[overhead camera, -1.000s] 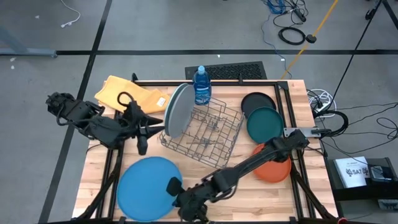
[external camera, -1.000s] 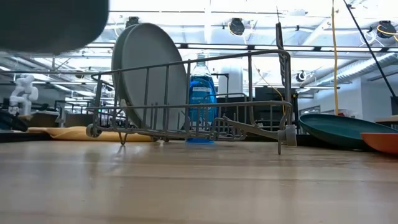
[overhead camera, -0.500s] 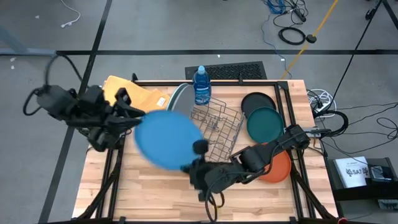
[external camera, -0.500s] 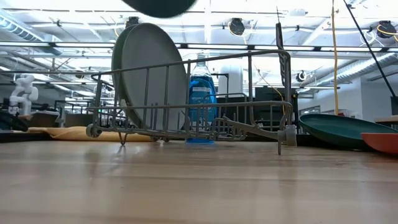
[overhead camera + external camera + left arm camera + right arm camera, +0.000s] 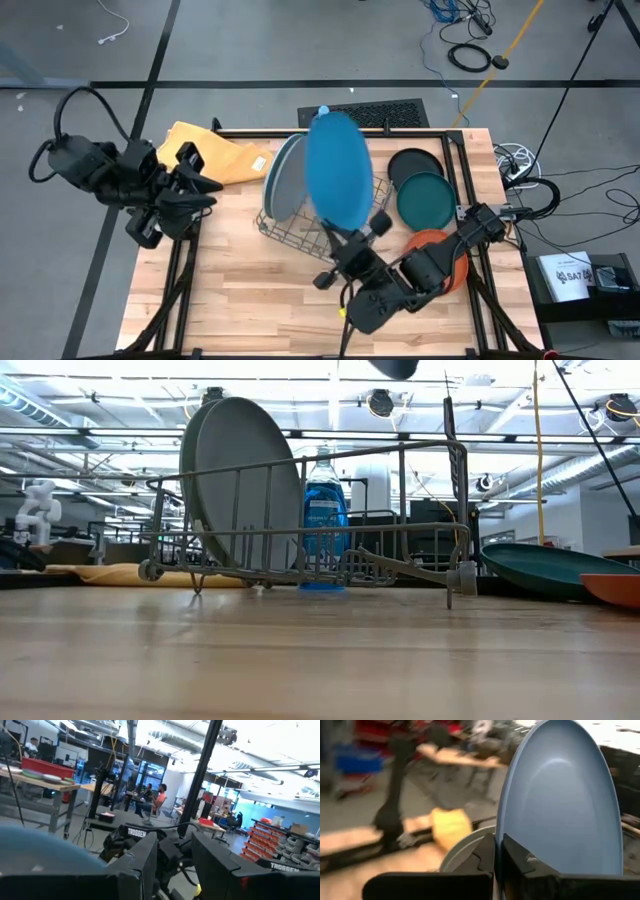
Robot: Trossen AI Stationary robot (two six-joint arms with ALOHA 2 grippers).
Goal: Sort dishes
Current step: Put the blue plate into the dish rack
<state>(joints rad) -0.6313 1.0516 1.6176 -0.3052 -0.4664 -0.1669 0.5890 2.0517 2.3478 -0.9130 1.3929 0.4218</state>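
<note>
My right gripper (image 5: pixel 347 237) is shut on the blue plate (image 5: pixel 338 168), which stands on edge, raised above the wire rack (image 5: pixel 340 222). In the rack a grey plate (image 5: pixel 282 180) stands upright in the left-end slots (image 5: pixel 240 480), with a second rim just behind it. The black plate (image 5: pixel 414 162), the dark teal plate (image 5: pixel 426 200) and the orange plate (image 5: pixel 446 266) lie flat at the table's right. My left gripper (image 5: pixel 197 181) is open above the table's left edge, touching nothing (image 5: pixel 174 866). My right gripper pinches the blue plate's rim at its lowest part (image 5: pixel 497 851), one finger on each face. The fingers come from the table's near side, slanting upward. The plate stands on edge above the fingers, lifted clear of rack and table (image 5: pixel 560 805).
A folded yellow cloth (image 5: pixel 208 150) lies at the far-left corner. A blue bottle, its cap (image 5: pixel 322 108) just showing behind the plate, stands past the rack (image 5: pixel 323 525). Bare wood (image 5: pixel 240 290) stretches along the near-left side. My right arm (image 5: pixel 420 272) crosses the orange plate.
My right gripper has carried the blue plate from the near-left of the table up and toward the far right, ending above the rack. The plate has turned from lying flat to standing on edge. My left gripper has drawn back from the rack toward the table's left edge.
</note>
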